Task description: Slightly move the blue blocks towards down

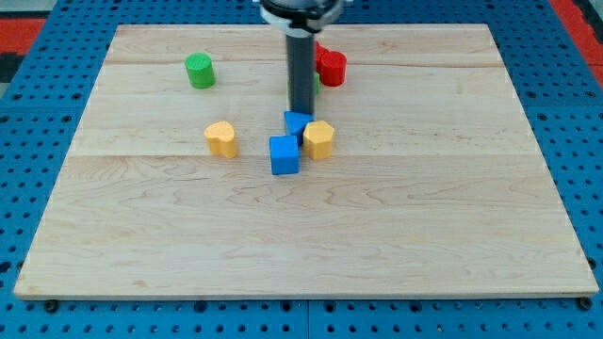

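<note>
Two blue blocks sit near the board's middle. A blue cube lies lower left, and a second blue block lies just above it, partly behind a yellow block to its right. My tip comes down from the view's top and stands right at the upper edge of the upper blue block, touching or nearly touching it.
A yellow heart-shaped block lies left of the blue pair. A green cylinder stands at the upper left. A red block sits right of the rod, and a green block is mostly hidden behind the rod. The wooden board lies on a blue pegboard.
</note>
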`<action>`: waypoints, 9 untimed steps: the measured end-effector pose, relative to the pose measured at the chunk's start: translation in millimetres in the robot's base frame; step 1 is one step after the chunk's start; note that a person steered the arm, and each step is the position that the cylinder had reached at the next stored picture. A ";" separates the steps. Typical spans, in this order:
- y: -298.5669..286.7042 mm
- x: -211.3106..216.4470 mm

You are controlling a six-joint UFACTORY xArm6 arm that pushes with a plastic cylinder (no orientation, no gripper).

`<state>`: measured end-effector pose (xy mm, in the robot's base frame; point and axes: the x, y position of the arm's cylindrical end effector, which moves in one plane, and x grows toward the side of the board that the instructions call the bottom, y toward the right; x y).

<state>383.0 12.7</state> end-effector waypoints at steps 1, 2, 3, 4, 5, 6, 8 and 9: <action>-2.1 13.3; -22.3 18.6; -18.9 21.6; -11.6 0.1; -64.7 -9.3; -52.5 7.1; -52.6 23.5; -55.0 21.7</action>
<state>404.7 -42.2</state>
